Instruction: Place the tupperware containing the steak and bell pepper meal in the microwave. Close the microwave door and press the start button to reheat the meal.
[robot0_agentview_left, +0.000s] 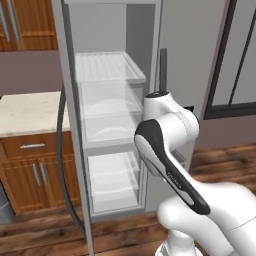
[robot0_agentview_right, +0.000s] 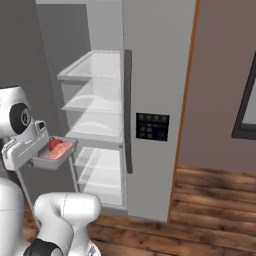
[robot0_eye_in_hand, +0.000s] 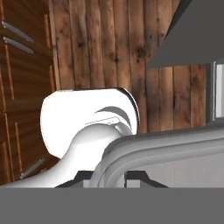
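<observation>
A: Nearest us is the white arm (robot0_agentview_left: 170, 170), bent back on itself in front of the fridge. What is the gripper (robot0_eye_in_hand: 108, 177) doing?

B: Its jaws are drawn narrow and pinch the near wall of the tupperware (robot0_agentview_right: 56, 156). In the hand view the clear rim runs between the two dark tips. The box hangs in the air just outside the open fridge (robot0_agentview_right: 155, 75), beside the middle shelves (robot0_agentview_right: 95, 107) and touching none of them.

A: How do you think it handles?

B: Light, I would say. It is thin clear plastic, stiff enough to keep its shape but likely to flex at the wall. It looks smooth, so probably slippery. Held by one edge, the far end may sag or twist, so I would keep it level and move slowly.

A: And the food?

B: The pinkish steak slab (robot0_agentview_right: 60, 150) lies flat on the bottom, with the smaller red bell pepper piece (robot0_agentview_right: 52, 144) just beside it, towards the hand. I see no lid, so I judge that both could slide or roll out if the box tips. Neither looks fragile.

A: Is there a better place to hold it?

B: The rim of a short side, as now, seems the only good hold for two fingers.

A: What about the room?

B: The fridge's other door is shut and has a dark control panel (robot0_agentview_right: 152, 126). Below is a wooden plank floor (robot0_agentview_right: 210, 220). To the left stand brown cabinets (robot0_agentview_left: 30, 175) under a pale stone counter (robot0_agentview_left: 30, 112)
</observation>
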